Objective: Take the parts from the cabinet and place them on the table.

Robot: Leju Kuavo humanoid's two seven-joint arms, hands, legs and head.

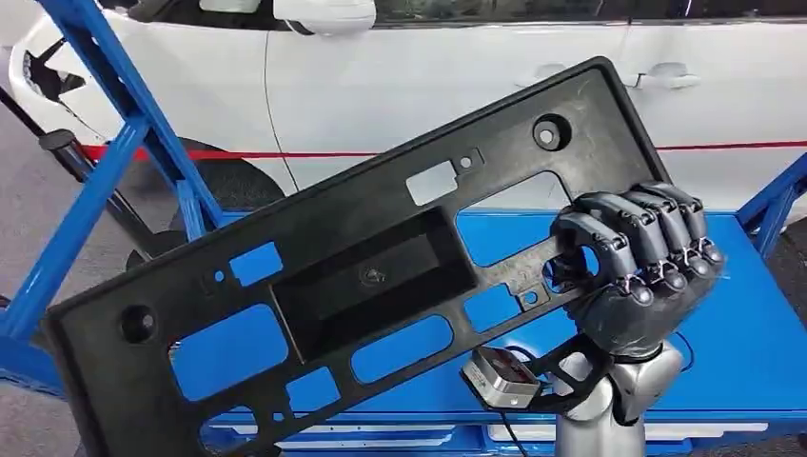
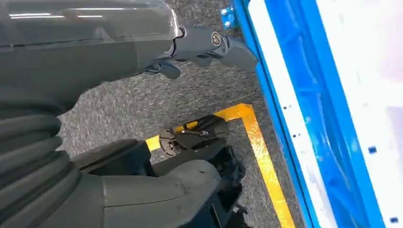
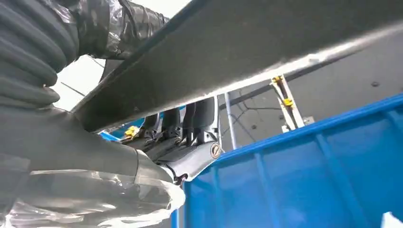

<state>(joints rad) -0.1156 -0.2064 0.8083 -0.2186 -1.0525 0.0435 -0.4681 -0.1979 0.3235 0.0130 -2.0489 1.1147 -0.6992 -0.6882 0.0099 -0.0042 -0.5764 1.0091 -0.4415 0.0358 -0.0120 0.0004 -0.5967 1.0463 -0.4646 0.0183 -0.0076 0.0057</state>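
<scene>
A long black plastic panel point(image 1: 362, 276) (many cutouts, a central recess) hangs tilted above the blue table point(image 1: 752, 314).

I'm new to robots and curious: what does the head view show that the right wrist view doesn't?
The head view shows the whole black plastic panel with its cutouts, tilted above the blue table, a white car behind, and the right hand gripping the panel's right end. The right wrist view shows the panel's edge from underneath, close up, plus a grey ceiling. Both share the panel, the right hand holding it, and blue framework.
</scene>
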